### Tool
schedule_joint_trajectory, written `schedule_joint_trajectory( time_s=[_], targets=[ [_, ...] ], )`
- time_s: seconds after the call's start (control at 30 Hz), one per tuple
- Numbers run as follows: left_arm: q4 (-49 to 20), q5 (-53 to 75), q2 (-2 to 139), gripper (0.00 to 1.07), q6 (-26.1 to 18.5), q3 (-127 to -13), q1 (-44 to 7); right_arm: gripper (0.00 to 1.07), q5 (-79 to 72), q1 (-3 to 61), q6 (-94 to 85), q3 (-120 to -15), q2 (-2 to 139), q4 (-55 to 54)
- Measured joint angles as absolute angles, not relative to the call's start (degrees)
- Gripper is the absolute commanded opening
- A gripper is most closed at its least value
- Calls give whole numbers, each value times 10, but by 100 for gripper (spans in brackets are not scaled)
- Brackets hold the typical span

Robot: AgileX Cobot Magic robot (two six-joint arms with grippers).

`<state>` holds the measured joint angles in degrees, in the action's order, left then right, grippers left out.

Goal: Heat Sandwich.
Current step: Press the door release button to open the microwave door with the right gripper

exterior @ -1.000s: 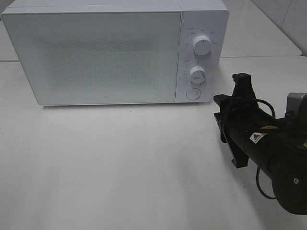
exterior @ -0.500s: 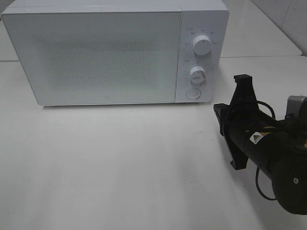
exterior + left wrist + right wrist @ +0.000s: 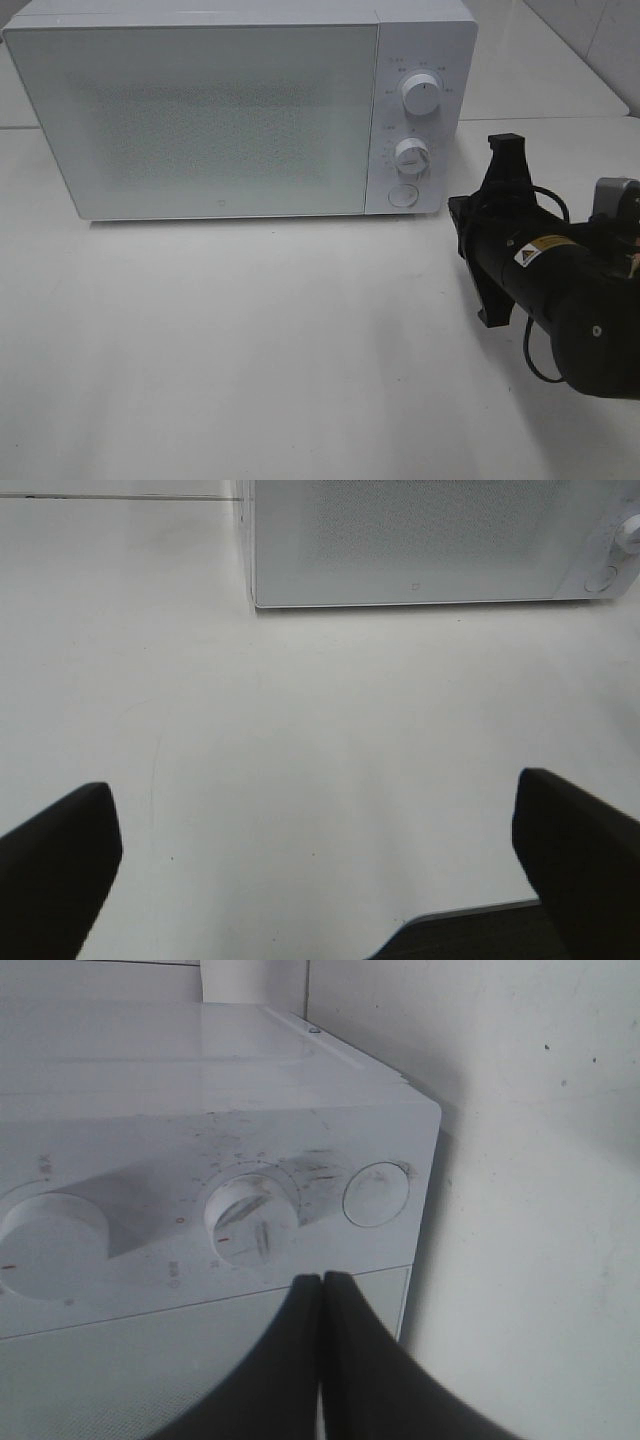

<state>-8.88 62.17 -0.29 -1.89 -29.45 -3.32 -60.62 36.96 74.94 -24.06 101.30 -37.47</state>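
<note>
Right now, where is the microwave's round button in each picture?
Exterior high: the round button sits low on the panel of the microwave, under the lower dial.
Left wrist: far away, the button is at the microwave's front corner, by the cut-off dial.
Right wrist: close up, the button is beside the dial, beyond the shut right hand.
Shared landmark: the lower dial.

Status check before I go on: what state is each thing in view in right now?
microwave door, shut
upper knob, nothing on it, setting too small to read
lower knob, nothing on it, setting too small to read
round button, nothing on it
left gripper, jaws wide apart, empty
right gripper, jaws shut, empty, facing the controls
sandwich, not in view
</note>
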Motion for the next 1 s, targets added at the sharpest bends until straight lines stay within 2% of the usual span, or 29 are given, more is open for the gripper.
schedule_joint_trajectory(
  time_s=[0.57,1.0],
  targets=[
    [-89,622,-3,100,-19,-295,-33,0,-588,362,756,-344,1122,-353],
    [-89,622,-3,100,-19,-295,-33,0,-557,323,770,-420,1189,-334]
  ],
)
